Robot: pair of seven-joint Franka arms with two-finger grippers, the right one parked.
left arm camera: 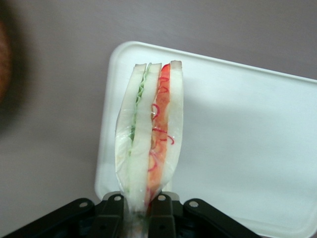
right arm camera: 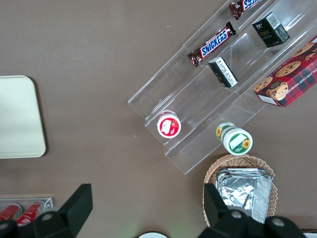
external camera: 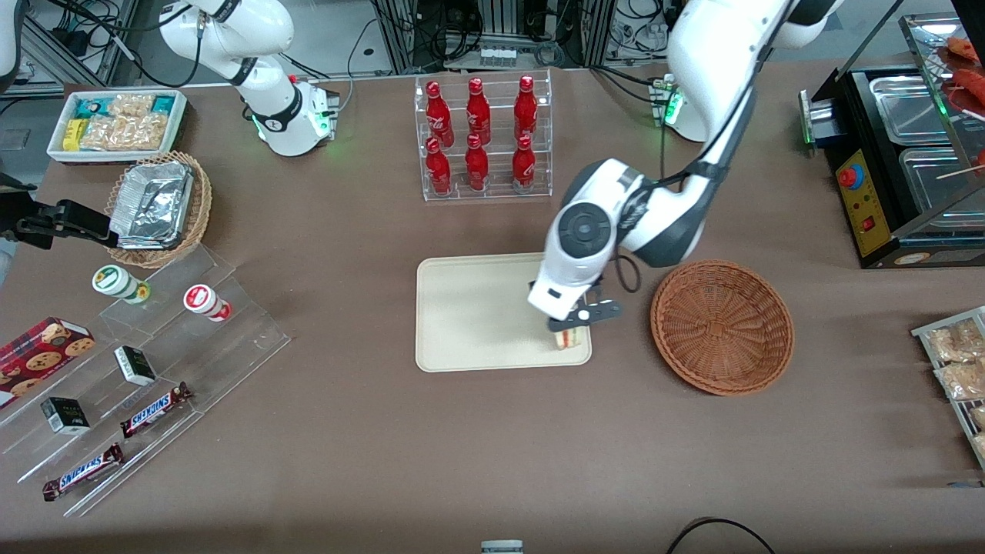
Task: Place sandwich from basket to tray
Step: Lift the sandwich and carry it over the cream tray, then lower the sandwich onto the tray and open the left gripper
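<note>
End effector (external camera: 571, 320) over the tray's (external camera: 469, 308) corner nearest the basket (external camera: 722, 326), squeezed tight on the sandwich (left arm camera: 150, 134). Sandwich held by one end, just above the tray. Basket beside the tray on the counter (external camera: 385, 431).

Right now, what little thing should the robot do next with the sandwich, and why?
Probably carry it further in over the tray, then lower it and let go. The gripper is shut on the sandwich, holding it over the corner of the tray nearest the basket. The basket is empty, so only placing the sandwich on the tray remains. Whether it already touches the tray cannot be told.
</note>
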